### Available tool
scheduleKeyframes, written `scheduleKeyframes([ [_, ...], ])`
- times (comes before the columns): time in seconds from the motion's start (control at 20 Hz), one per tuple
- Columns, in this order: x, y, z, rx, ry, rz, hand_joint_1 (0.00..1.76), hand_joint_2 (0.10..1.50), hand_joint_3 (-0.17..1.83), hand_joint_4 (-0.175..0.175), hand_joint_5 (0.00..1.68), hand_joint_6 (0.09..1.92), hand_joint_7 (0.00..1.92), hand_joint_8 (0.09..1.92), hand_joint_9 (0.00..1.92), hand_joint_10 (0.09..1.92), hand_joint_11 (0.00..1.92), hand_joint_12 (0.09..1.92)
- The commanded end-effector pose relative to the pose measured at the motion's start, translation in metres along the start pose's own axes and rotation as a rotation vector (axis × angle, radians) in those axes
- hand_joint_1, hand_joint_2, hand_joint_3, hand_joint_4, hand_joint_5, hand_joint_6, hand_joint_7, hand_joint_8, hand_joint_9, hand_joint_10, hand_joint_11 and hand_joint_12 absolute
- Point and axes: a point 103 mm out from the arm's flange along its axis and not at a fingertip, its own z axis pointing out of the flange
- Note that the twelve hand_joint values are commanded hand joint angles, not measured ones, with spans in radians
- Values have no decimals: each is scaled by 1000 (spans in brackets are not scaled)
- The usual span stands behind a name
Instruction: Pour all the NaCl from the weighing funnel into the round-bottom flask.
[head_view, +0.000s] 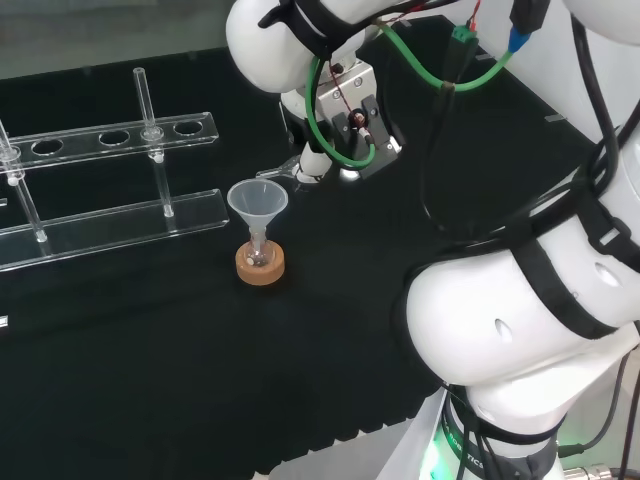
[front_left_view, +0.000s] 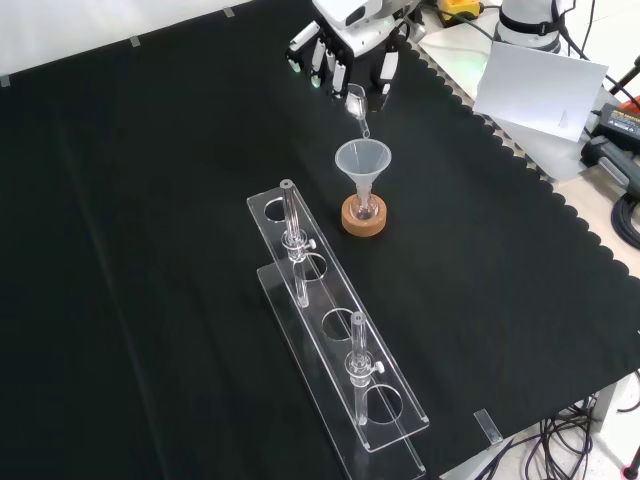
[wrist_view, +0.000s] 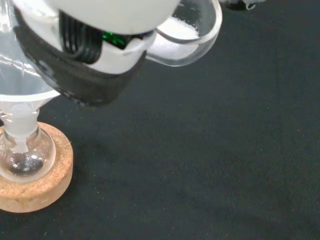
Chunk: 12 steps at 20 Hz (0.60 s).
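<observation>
Above the black cloth (front_left_view: 150, 250), my hand (front_left_view: 345, 45) grips the clear weighing funnel (front_left_view: 357, 108), fingers (front_left_view: 318, 58) on one side and the thumb (front_left_view: 385, 72) on the other. In the front view the funnel's long axis runs steeply down, its narrow spout pointing down toward the mouth of the plastic funnel (front_left_view: 362, 162) and ending just above its rim. The wrist view shows the weighing funnel's rounded bowl (wrist_view: 187, 35) with white NaCl (wrist_view: 177, 29) lying inside it.

The plastic funnel stands upright with its stem in the neck of the round-bottom flask (wrist_view: 22, 152), which sits on a cork ring (front_left_view: 363, 217). In the head view this set (head_view: 259, 250) stands left of my arm's white links, near the clear acrylic rack (head_view: 110, 190). In the front view the rack (front_left_view: 340, 350) runs below and left of the flask.
</observation>
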Motion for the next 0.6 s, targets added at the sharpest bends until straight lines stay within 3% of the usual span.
scheduleKeyframes([
  [0.05,-1,8,1,13,-58,-35,1151,602,627,175,1546,108,1766,87,1195,196,164,1502],
  [0.2,1,12,-1,3,-87,-56,1151,602,626,175,1546,108,1766,87,1195,196,164,1503],
  [0.6,-5,22,-10,7,-147,-56,1150,604,624,175,1545,109,1766,87,1195,194,164,1503],
])
